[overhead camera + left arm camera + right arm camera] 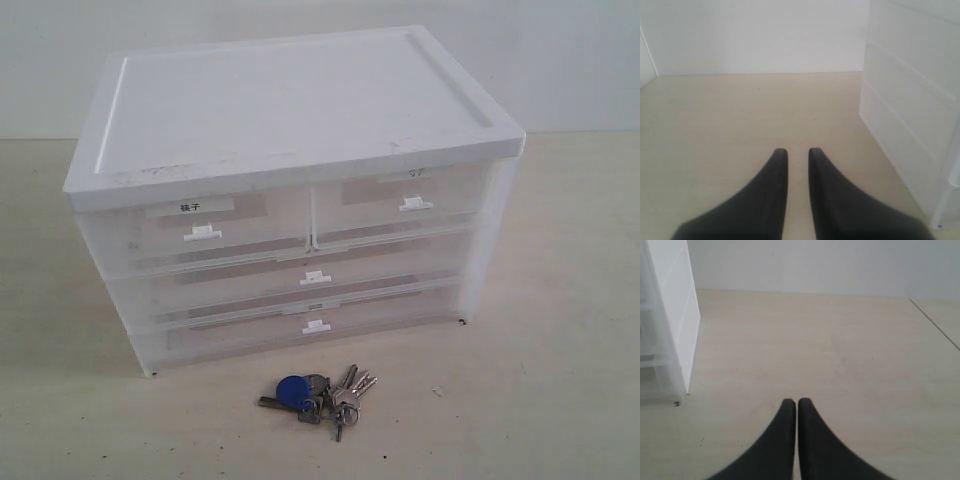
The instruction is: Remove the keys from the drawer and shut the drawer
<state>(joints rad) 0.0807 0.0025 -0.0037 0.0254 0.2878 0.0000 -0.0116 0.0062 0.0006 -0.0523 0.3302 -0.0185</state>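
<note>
we see the keys (pixel 318 393) lying on the table (pixel 560 380) just in front of the cabinet (pixel 290 110), with its middle drawer (pixel 230 285) flush, so the job looks done. beside the cabinet, our left gripper (pixel 798 155) sits slightly apart and empty, and our right gripper (pixel 797 405) is pressed together on nothing.

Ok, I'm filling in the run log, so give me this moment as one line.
keys: on table, in front of cabinet | drawer: closed | left gripper: slightly open, empty | right gripper: shut, empty
</note>
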